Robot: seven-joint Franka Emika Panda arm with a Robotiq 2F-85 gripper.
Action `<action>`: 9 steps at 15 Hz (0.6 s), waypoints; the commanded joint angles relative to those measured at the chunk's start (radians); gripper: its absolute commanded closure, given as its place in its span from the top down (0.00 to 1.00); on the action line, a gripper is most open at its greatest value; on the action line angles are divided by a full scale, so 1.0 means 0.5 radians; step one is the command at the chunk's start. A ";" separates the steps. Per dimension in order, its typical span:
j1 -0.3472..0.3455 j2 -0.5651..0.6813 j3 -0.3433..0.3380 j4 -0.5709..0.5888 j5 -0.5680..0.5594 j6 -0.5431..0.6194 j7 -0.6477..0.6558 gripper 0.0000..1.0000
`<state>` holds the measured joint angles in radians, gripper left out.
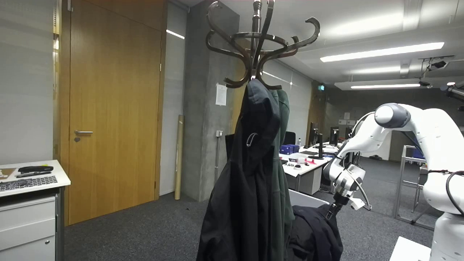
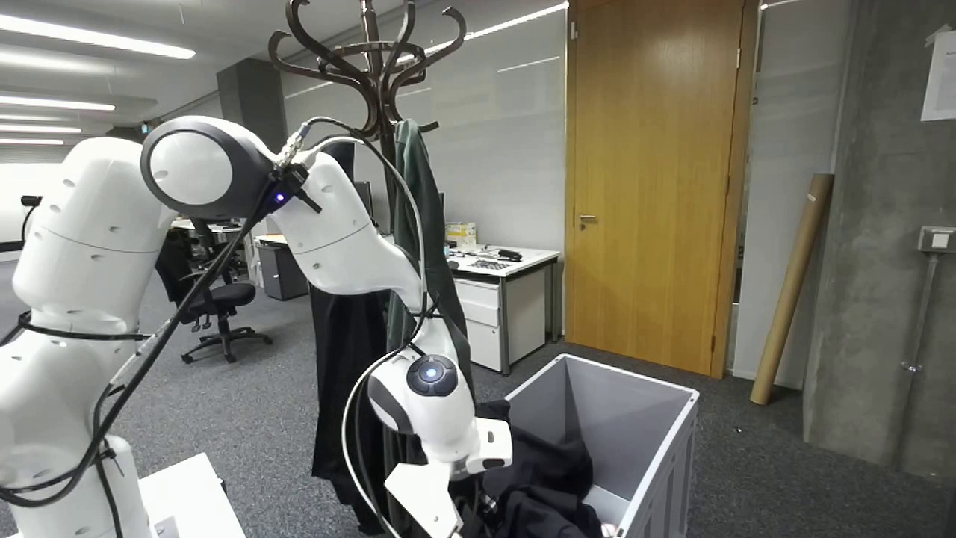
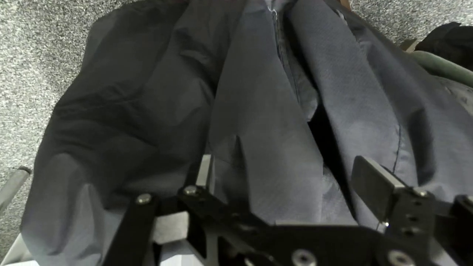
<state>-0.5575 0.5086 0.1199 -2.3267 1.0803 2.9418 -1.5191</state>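
A white robot arm [image 1: 436, 141] is standing, bent downward, beside a dark coat stand [image 1: 256, 25], where dark and green coats [image 1: 246, 181] are hanging. Close to these, a grey bin [image 2: 627, 426] is sitting, with a dark garment [image 3: 269, 122] lying partly inside it and seemingly draping over its edge. That garment is spreading just below the down-tilted gripper [image 3: 286, 171], its long folds running away from it, one ridge lying between the fingers [image 3: 373, 188]. These are standing wide apart, gripping nothing; whether they are touching cloth is hard to tell.
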 commanded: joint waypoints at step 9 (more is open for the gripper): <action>-0.049 0.179 0.184 0.229 0.220 0.193 -0.320 0.60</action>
<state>-0.5678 0.5811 0.1907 -2.2350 1.1603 2.9980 -1.6347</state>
